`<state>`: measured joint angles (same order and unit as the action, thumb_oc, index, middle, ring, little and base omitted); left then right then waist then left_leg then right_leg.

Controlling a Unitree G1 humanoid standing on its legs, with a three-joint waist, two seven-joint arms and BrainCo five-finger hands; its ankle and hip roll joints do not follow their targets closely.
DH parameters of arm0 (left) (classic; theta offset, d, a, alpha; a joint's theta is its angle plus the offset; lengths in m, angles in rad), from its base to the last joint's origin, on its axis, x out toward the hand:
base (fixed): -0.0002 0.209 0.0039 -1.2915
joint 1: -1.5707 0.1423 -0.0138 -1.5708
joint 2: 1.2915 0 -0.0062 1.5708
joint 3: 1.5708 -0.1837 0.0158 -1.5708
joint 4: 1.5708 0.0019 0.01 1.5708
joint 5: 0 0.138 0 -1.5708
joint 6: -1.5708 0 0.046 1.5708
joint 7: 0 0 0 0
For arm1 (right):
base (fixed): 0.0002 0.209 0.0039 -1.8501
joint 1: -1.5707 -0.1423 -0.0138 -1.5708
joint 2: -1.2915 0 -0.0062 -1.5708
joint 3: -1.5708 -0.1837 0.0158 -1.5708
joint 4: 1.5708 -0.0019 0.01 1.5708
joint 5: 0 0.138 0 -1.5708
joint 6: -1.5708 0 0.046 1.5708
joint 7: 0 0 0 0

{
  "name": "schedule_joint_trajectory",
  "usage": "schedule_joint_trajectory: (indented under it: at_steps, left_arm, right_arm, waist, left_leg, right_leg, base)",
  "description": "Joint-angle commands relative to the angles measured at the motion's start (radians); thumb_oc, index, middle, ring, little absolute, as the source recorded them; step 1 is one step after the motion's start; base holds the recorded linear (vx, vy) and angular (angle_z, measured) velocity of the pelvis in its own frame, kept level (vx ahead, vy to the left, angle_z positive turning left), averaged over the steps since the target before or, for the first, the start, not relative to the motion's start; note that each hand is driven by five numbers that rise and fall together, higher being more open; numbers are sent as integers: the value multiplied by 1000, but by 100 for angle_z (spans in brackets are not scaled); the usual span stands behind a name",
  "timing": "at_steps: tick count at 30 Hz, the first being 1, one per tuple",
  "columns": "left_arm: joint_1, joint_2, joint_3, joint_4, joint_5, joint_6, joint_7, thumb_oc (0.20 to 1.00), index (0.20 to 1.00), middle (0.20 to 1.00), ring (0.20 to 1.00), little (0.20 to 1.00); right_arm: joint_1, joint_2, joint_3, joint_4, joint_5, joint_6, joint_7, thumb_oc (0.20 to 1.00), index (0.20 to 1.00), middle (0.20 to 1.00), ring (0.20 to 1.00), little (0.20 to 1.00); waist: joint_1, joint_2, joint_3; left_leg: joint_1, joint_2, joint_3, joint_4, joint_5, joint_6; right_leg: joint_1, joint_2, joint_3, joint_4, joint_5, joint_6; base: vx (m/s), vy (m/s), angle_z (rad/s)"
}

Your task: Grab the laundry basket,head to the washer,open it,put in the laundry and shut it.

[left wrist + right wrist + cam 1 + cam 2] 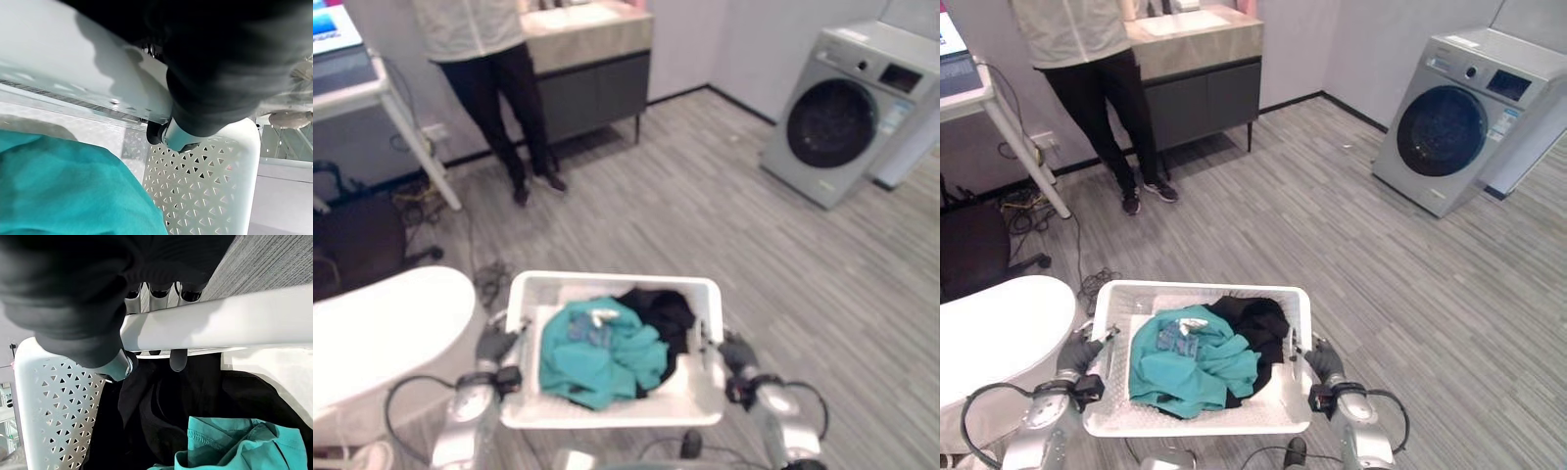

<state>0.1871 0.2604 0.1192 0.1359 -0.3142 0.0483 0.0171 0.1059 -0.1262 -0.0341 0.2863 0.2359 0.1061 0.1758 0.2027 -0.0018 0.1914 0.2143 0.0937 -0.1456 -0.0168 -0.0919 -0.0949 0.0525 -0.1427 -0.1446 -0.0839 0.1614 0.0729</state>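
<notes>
Both hands, left (pixel 1075 354) and right (pixel 1324 360), curl round the side rims of the basket (pixel 1263 294) holding the laundry (pixel 1190 367). Open floor (pixel 1332 245) lies ahead; the washer (pixel 1459 117) stands far right.

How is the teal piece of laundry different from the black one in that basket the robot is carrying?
The teal garment is bright and lies bunched across the middle and the robot's left of the white basket; the black garment is dark and sits toward the robot's right side. The teal garment shows more, partly overlapping the black garment. Both are crumpled, unfolded cloth inside the same basket.
</notes>
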Motion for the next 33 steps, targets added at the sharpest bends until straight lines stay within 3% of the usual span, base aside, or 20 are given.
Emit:
schedule_joint_trajectory:
  at_steps: [1, 12, 33]
  left_arm:
    - [-82, 76, 17, -33, 17, -85, 1, 200, 200, 200, 200, 200]
    - [-81, 64, 12, -19, 13, -91, 7, 200, 200, 200, 200, 200]
    - [-52, 39, 8, 53, -25, -80, -22, 200, 200, 200, 200, 200]
  right_arm:
    - [-56, 28, 11, -143, 60, -94, 59, 200, 200, 200, 200, 200]
    - [-49, 28, 0, -147, 55, -98, 52, 200, 200, 200, 200, 200]
    - [3, -16, -84, -45, 16, -121, 46, 200, 200, 200, 200, 200]
  waist:
    - [-3, -13, -46]
    - [-13, -13, -48]
    - [8, 0, -64]
  left_leg:
    - [-88, 21, -11, -54, 68, 44]
    - [-82, 23, -11, -65, 69, 44]
    - [-97, 16, -35, -70, 70, 35]
  right_leg:
    - [65, -89, 7, 63, -71, 11]
    - [63, -84, 6, 69, -76, 9]
    - [70, -97, -23, 66, -81, 16]
  base:
    - [0, 0, 0]
    - [0, 0, 0]
    - [0, 0, 0]
